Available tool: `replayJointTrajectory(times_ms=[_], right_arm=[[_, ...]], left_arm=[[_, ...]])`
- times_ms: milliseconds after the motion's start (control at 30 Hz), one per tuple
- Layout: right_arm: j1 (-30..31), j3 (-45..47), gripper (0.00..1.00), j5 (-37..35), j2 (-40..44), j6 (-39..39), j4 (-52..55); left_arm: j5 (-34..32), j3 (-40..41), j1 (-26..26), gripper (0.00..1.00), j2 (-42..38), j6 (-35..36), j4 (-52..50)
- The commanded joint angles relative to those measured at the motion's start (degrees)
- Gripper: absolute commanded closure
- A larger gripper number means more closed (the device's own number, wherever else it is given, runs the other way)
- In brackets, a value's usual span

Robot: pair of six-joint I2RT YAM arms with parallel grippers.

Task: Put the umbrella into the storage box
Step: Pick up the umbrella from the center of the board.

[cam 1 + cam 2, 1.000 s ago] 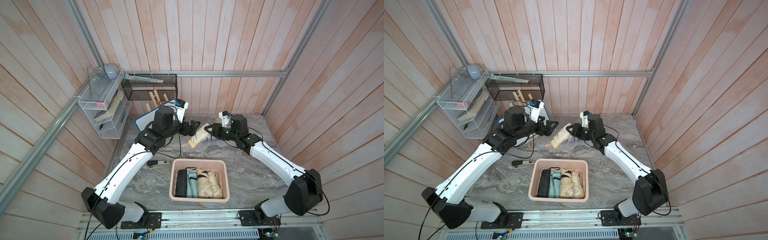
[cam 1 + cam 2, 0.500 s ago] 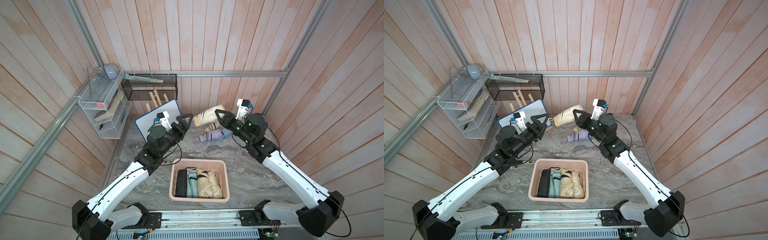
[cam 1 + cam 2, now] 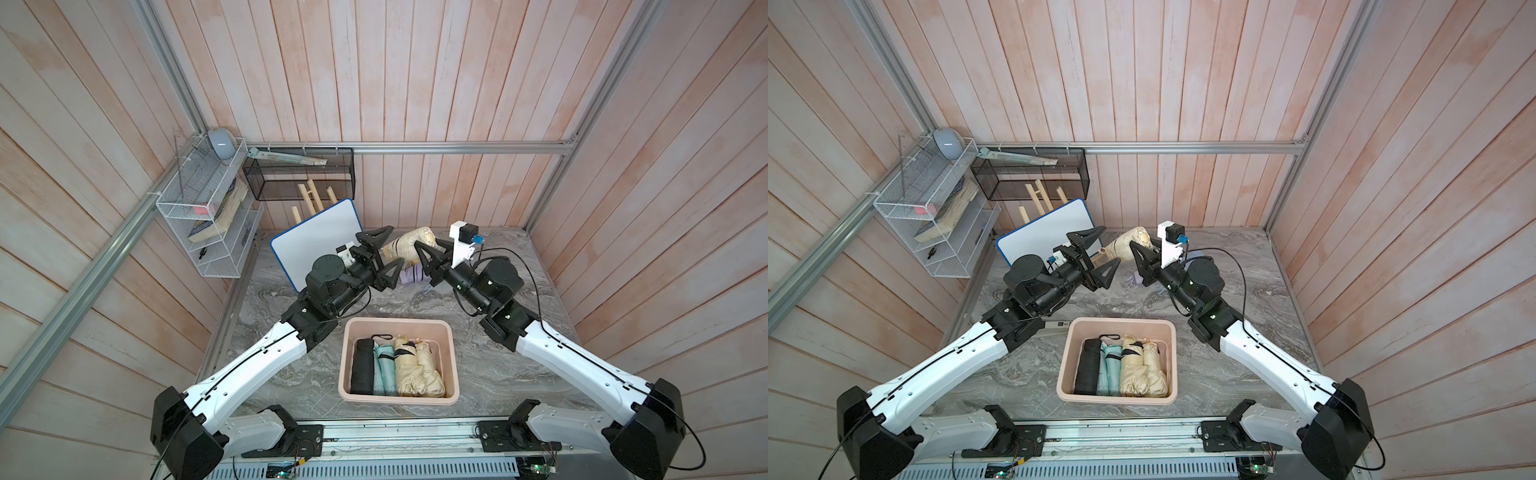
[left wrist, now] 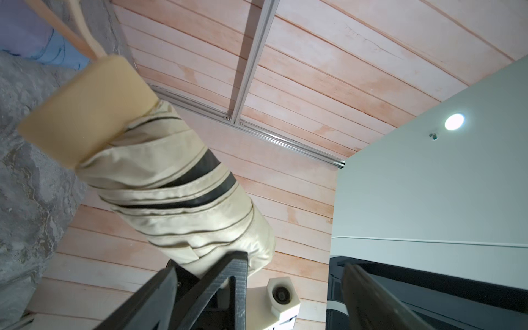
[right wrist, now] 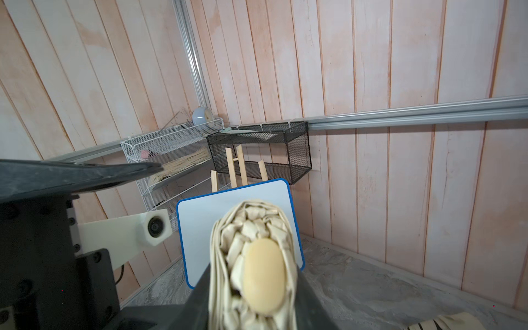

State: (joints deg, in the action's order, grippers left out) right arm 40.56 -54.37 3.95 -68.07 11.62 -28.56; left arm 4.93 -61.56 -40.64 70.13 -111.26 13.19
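Note:
My right gripper [image 3: 430,250] [image 5: 253,274] is shut on the tip end of a cream folded umbrella [image 3: 407,245] [image 4: 171,185] and holds it in the air above the back of the table. The umbrella's handle points towards my left gripper [image 3: 395,246] [image 3: 1111,245], which stands open close beside it. I cannot tell whether they touch. The pale pink storage box [image 3: 399,322] [image 3: 1121,321] sits at the front middle. Several folded umbrellas lie side by side in it. A lilac umbrella [image 3: 409,274] lies on the table under the grippers.
A whiteboard [image 3: 316,241] leans on a wooden easel [image 3: 309,199] at the back left. A black mesh basket [image 3: 299,178] and a white wire rack [image 3: 208,208] hang on the walls. A dark pen-like object [image 3: 1054,324] lies beside the box under the left arm.
The right gripper has lifted the cream umbrella higher into the air. The left arm first drew back from it, and its open gripper now stands close beside the raised umbrella.

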Motion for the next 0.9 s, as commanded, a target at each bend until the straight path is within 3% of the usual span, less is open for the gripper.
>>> replayJointTrajectory(times_ms=[0,233,467,867], right_arm=[[1.8,0.4,0.88,0.0,2.9,-5.5,-10.2],[2.8,2.2,0.9,-1.0,4.9,-5.5,-12.4],[3.5,6.1,0.9,0.4,8.2,-5.1,-14.8],[5.0,9.9,0.9,-1.7,8.8,-7.1,-17.7]], left_arm=[[0.4,0.8,-1.2,0.04,0.7,-6.0,3.4],[-2.4,1.9,-1.9,0.02,0.3,-9.9,0.4],[-3.3,1.7,-1.9,0.02,2.3,-11.9,3.7],[-6.7,1.4,-4.0,0.16,2.4,-13.3,3.2]])
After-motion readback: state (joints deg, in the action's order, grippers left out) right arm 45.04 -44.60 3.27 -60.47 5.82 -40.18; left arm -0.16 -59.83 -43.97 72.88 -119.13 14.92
